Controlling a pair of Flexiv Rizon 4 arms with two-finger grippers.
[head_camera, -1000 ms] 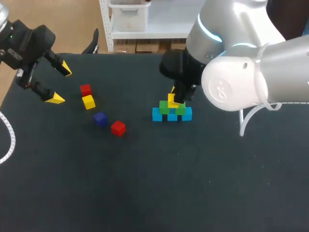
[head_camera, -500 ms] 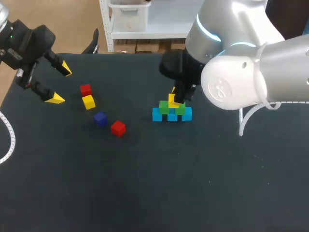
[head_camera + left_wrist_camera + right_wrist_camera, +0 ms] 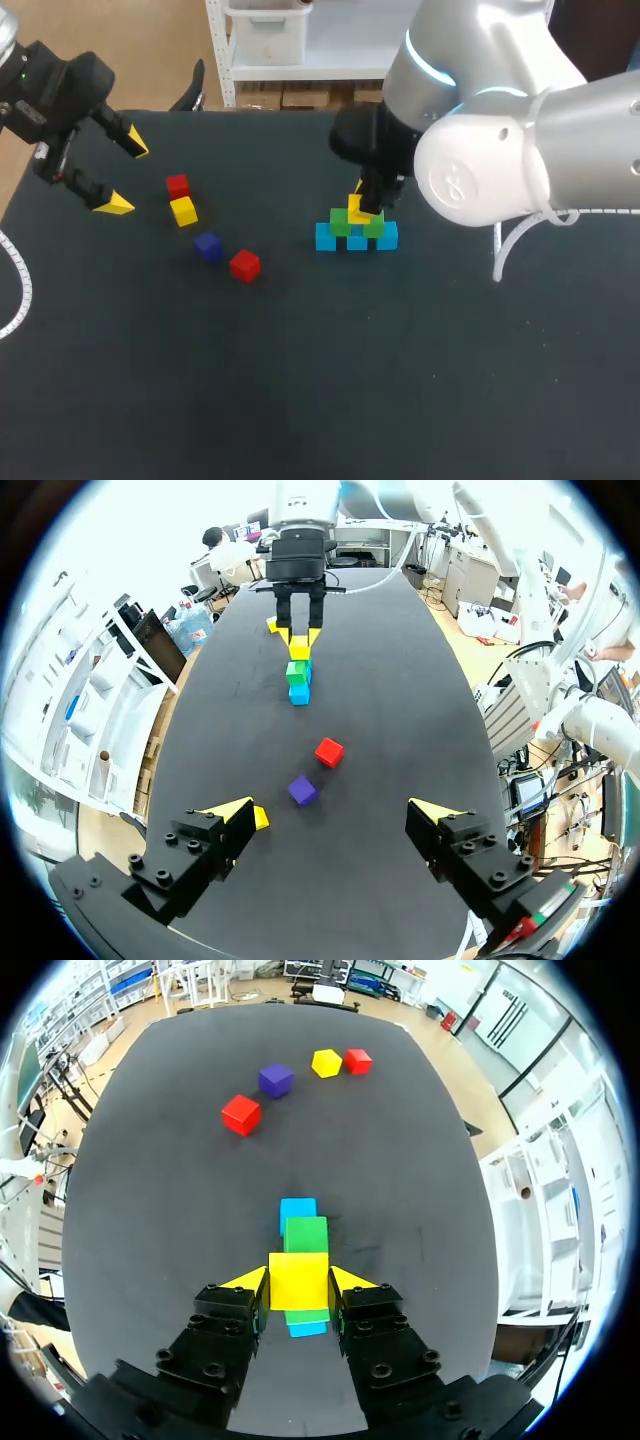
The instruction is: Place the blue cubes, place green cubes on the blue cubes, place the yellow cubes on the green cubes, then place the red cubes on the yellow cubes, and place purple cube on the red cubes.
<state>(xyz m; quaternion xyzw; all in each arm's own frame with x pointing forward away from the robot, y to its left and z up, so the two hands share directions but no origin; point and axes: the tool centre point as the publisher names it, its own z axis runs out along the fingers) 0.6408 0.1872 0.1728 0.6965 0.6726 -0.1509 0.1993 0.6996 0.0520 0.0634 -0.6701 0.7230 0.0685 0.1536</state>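
Three blue cubes lie in a row at mid-table with two green cubes on top of them. My right gripper is shut on a yellow cube directly over the green pair; the right wrist view shows that yellow cube between the fingers, above green and blue. Whether it rests on the green cubes I cannot tell. Loose on the left lie a red cube, a yellow cube, a purple cube and another red cube. My left gripper hangs open at the far left, empty.
In the left wrist view the purple cube and a red cube lie ahead of the open left gripper, the stack farther off. A white cable curls at the table's left edge.
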